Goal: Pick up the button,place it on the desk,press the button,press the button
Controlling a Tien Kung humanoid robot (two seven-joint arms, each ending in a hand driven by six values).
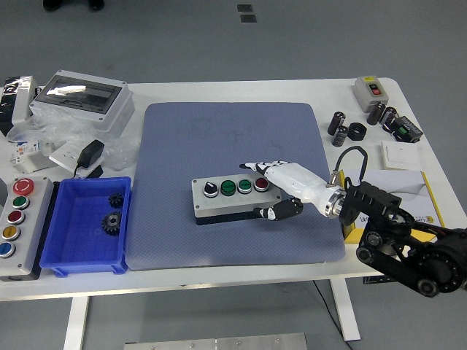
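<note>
The button box (235, 197), a rectangular grey housing on a dark base, lies flat near the middle of the blue textured mat (233, 138) that covers the centre of the white table (292, 91). Its top face carries a row of four round controls: a black knob, two green caps and a red cap at the right end. The right hand (281, 186), shelled in smooth white plastic with black joints, is at the box's right end; its fingers (257, 165) are extended flat just behind the red cap, and the thumb is curled low against the front right corner of the box; nothing is gripped. The black right arm enters from the lower right, a looped cable at the wrist. At the left stands a blue plastic bin (86, 222) holding two dark toothed gears (112, 222), with a second grey control box (18, 222) of coloured round buttons beside it. A grey enclosure with a clear lid (82, 98) sits at the far left, and black cylinders (341, 127) stand at the far right
</note>
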